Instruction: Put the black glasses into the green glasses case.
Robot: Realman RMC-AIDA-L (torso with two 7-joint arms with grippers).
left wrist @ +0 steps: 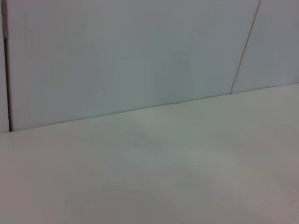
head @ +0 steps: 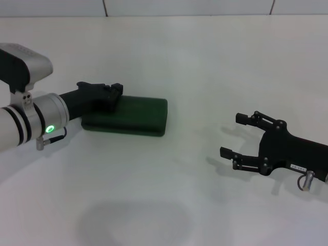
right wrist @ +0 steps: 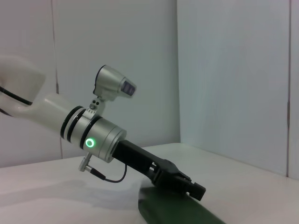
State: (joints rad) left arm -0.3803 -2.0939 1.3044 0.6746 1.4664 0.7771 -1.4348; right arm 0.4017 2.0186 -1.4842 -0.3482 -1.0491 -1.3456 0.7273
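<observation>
Now the left end effector (head: 114, 92) rests on the closed green glasses case (head: 138, 115), its fingers pressed together. Well apart, the right end effector (head: 233, 136) hovers spread over the white surface (head: 169, 195).

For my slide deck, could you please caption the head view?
Left gripper rests on the closed green case; right gripper hovers open over the white table.
</observation>
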